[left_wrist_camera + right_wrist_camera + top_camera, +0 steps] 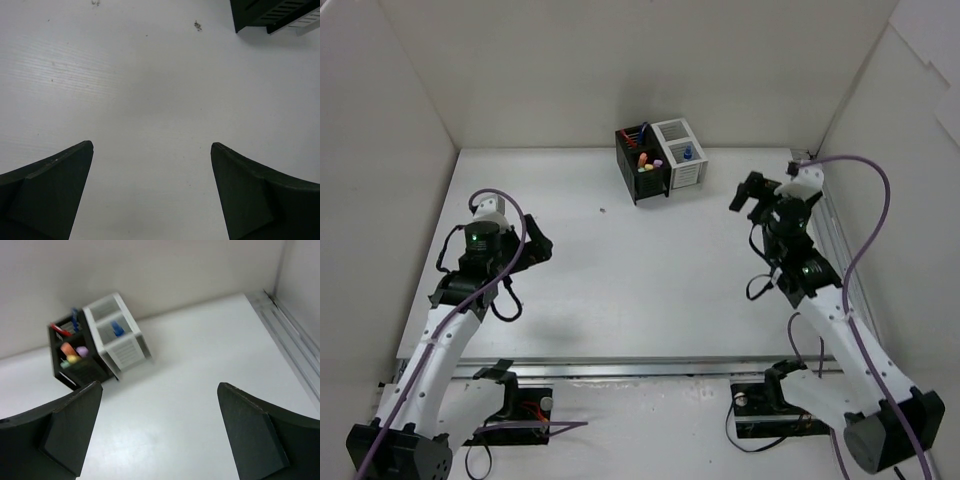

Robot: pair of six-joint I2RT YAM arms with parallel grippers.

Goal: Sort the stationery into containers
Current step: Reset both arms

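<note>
Stationery (648,161) sits inside the joined containers (686,176).

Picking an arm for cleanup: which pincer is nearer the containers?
Right. The right pincer hangs just right of the containers; the left pincer sits farther off, toward the near left.

overhead view looks down; both wrist views catch the containers (127,351)

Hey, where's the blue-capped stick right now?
In the top view, the blue-capped stick sits inside the white container, right of the black container joined to it, near the far wall.
</note>
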